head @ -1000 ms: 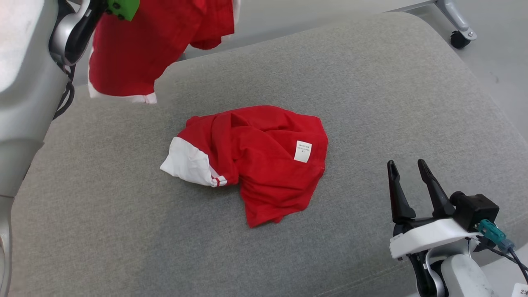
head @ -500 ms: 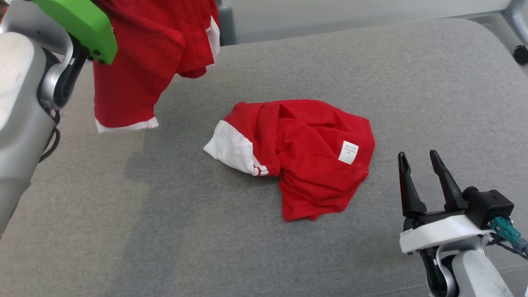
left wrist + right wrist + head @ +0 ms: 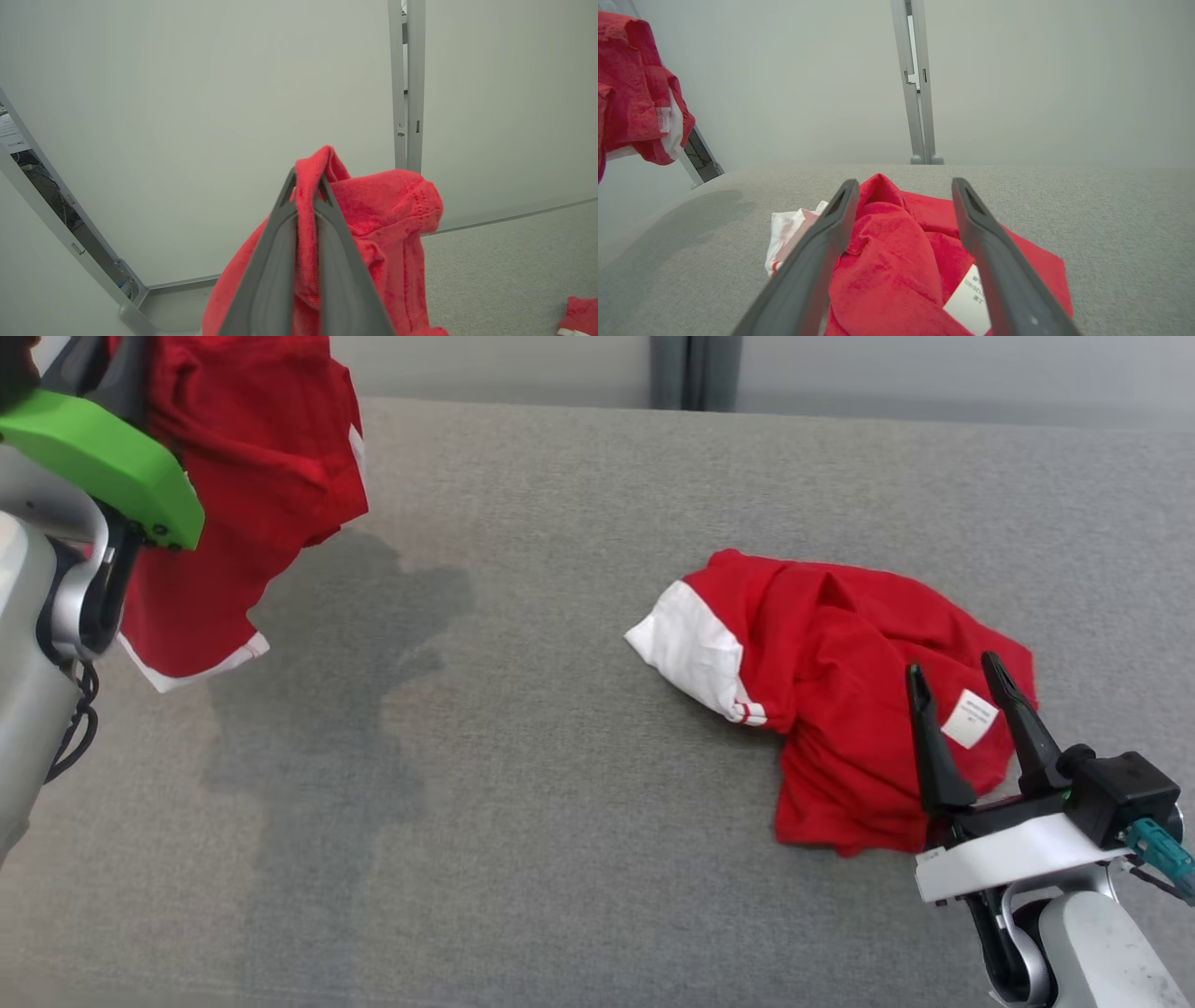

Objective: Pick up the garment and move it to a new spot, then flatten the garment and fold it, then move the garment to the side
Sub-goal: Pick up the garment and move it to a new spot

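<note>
My left fingers are clenched on a bunched fold of the red garment, which hangs clear of the grey cushion at its left side; I judge it is lifted so it can travel to a new spot without dragging. My right fingers stand spread and hold nothing, raised above the near edge of a second crumpled red shirt lying on the cushion
</note>
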{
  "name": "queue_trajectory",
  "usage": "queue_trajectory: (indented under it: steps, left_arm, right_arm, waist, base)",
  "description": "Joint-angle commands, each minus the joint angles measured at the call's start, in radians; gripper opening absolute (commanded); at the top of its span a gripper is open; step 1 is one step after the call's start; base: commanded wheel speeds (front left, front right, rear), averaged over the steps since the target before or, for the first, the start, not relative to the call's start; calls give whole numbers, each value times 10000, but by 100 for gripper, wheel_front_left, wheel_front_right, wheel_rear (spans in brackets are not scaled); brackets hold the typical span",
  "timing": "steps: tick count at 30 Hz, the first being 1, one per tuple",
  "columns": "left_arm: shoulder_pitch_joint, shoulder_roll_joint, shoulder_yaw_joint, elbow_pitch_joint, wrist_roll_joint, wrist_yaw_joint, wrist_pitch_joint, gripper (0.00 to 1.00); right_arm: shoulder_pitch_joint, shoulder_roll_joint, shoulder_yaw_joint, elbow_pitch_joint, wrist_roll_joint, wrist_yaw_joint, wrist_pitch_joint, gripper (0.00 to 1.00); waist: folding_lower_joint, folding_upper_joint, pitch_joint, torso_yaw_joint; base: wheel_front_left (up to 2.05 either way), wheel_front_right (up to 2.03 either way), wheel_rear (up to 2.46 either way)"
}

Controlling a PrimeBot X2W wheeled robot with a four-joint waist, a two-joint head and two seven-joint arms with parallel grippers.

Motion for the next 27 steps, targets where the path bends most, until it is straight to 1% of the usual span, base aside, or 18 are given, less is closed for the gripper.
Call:
queue_trajectory:
  steps: [1, 6, 10, 12, 19, 27]
  left_arm:
    - [188, 60, 66, -62, -78, 103, -117, 0]
    - [555, 134, 131, -145, -184, 275, -317, 0]
    - [833, 282, 164, -137, -257, 349, -399, 0]
    - [942, 375, 228, -135, -316, 383, -453, 0]
    - [1063, 586, 333, -93, -317, 494, -598, 0]
    - [111, 753, 432, 145, -36, 538, -648, 0]
  right_arm:
    - [0, -85, 26, -76, -76, 1, -33, 100]
    - [161, -281, 71, -233, -109, 1, -33, 100]
    - [190, -370, 122, -274, -100, 1, -34, 100]
    - [174, -386, 165, -286, -101, 1, -33, 100]
    - [153, -462, 329, -350, -63, 1, -33, 100]
    - [-38, -679, 361, -653, -58, 1, 61, 100]
  waist:
    - [0, 0, 304, 1207]
    - [0, 0, 457, 2040]
    - [0, 0, 534, 2433]
    - [0, 0, 548, 2526]
    - [0, 0, 587, 2485]
    - [0, 0, 1026, 1888]
  base:
    - [0, 0, 0]
    - [0, 0, 0]
    - [0, 0, 0]
    - [0, 0, 0]
    - [0, 0, 0]
    - [0, 0, 0]
